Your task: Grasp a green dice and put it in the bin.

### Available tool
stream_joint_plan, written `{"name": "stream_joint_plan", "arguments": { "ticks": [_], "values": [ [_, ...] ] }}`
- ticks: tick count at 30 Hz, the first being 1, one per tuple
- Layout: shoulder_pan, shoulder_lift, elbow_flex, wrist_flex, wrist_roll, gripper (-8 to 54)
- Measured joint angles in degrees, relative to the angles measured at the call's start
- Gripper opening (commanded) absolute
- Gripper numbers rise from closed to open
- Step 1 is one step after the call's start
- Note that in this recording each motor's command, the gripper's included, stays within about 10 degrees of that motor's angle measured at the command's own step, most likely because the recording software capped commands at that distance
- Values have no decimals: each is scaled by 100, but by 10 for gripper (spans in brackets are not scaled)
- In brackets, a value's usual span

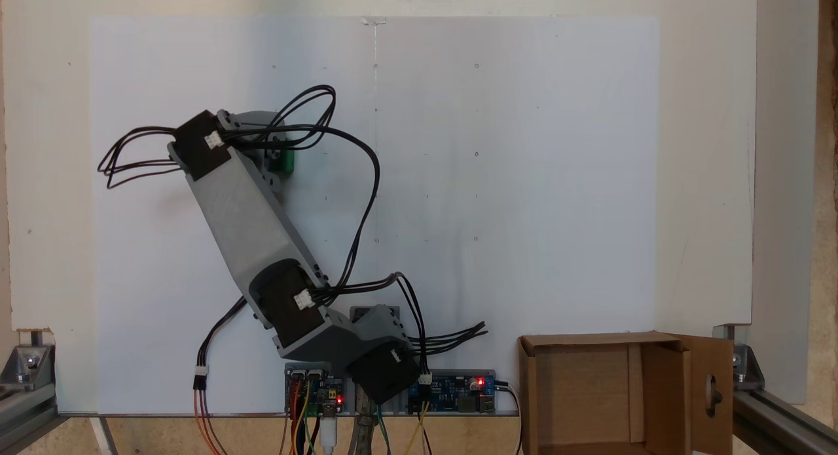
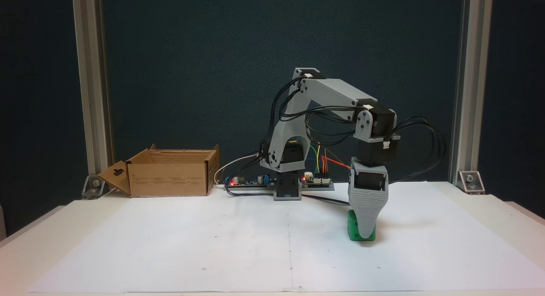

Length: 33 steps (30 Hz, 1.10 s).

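Currently: gripper (image 2: 364,235) down at the green dice (image 2: 353,230) on white paper (image 2: 170,245).
Gripper points straight down, its grey ribbed jaw in front of the dice, tip at the dice's base; the second jaw is hidden behind, so open or closed cannot be told. Dice sits on the paper covering the desk (image 2: 489,202), seen in the other fixed view as a green sliver (image 1: 288,162) beside the wrist. Bin (image 2: 170,176), flaps open, stands well apart beside the circuit boards (image 2: 317,182).
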Motion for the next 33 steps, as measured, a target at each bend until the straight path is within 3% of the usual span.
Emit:
{"name": "stream_joint_plan", "arguments": {
  "ticks": [7,11,33],
  "values": [
    [53,0,0,255,-35,386],
    [70,0,0,281,-35,319],
    [70,-158,0,-88,-35,318]
  ]
}}
